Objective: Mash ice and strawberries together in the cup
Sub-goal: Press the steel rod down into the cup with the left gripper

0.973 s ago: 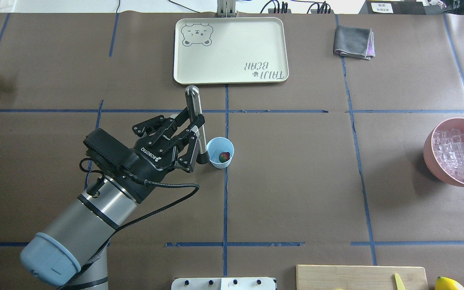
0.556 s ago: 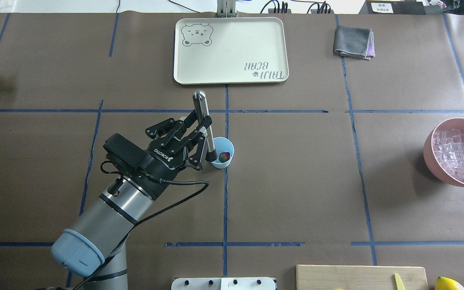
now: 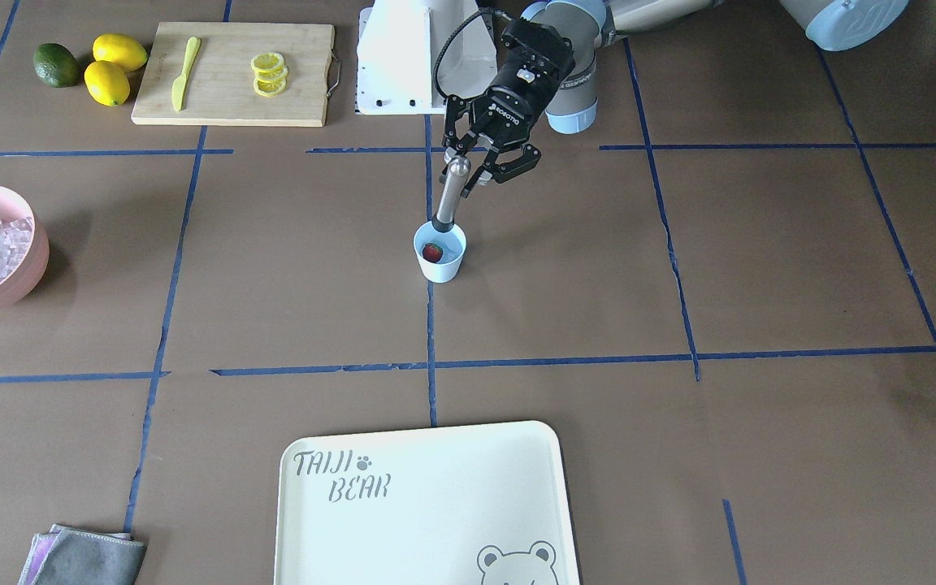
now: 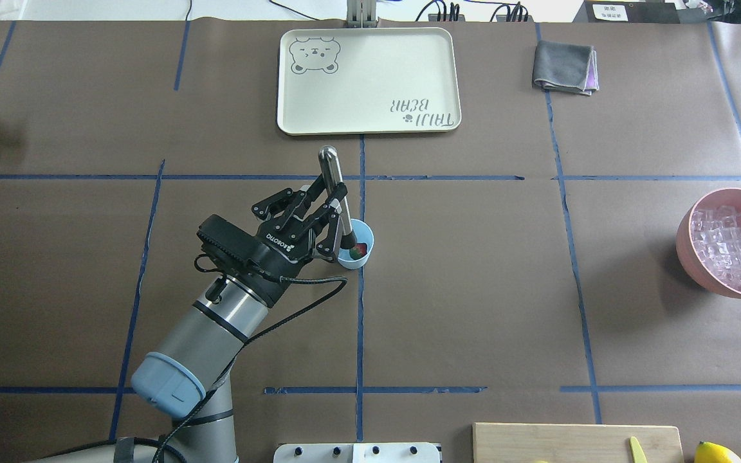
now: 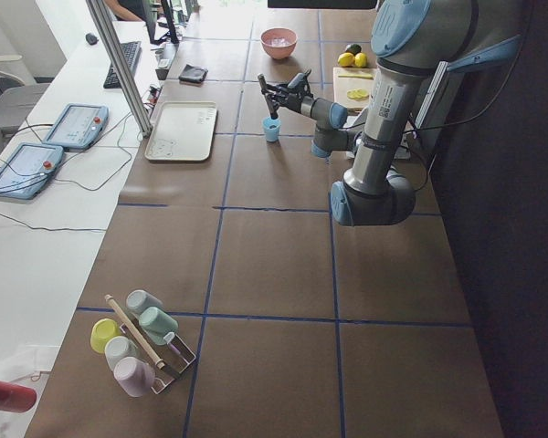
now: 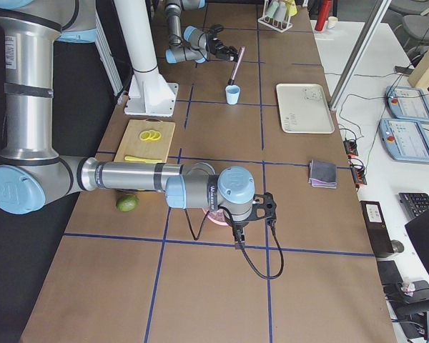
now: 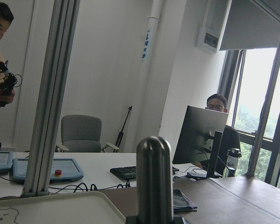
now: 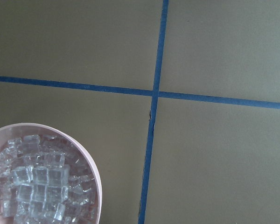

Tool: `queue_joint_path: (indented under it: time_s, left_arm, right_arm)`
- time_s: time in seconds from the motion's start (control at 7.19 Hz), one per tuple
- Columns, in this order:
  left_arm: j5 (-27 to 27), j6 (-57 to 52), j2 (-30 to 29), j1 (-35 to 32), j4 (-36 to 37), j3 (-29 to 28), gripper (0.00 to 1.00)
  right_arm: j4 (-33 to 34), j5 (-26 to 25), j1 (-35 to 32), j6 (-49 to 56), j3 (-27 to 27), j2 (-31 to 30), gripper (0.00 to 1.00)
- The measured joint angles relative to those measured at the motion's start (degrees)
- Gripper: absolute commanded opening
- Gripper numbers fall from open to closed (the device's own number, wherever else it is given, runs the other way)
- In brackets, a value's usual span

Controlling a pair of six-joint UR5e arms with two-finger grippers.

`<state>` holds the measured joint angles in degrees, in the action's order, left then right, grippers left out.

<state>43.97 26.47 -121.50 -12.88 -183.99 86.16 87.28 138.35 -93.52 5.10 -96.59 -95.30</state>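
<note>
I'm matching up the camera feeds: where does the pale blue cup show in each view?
Exterior front-facing: cup near centre, just above middle.
Overhead exterior: cup near centre.
Exterior left: cup upper middle.
Exterior right: cup upper middle.
Left wrist-mounted: not in it.
Right wrist-mounted: not in it.
Shared landmark: the cream bear tray, on the cup's far side from the robot.

Cream tray (image 3: 435, 487) and folded grey cloth (image 3: 82, 556) lie on the bench (image 3: 760, 268). A board (image 3: 297, 49) holds lemon slices (image 3: 267, 73) and a yellow knife (image 3: 183, 73), two lemons (image 3: 106, 83) beside it.
</note>
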Motion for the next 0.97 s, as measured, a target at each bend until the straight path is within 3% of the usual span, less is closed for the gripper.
queue_joint_path:
  time_s: [0.97]
  left_arm:
    - [-0.37,0.17,-2.19,-0.20,-0.58,-5.67,0.00]
  right_arm:
    - [-0.08,-0.08,0.00,0.02,0.46,-0.06,0.99]
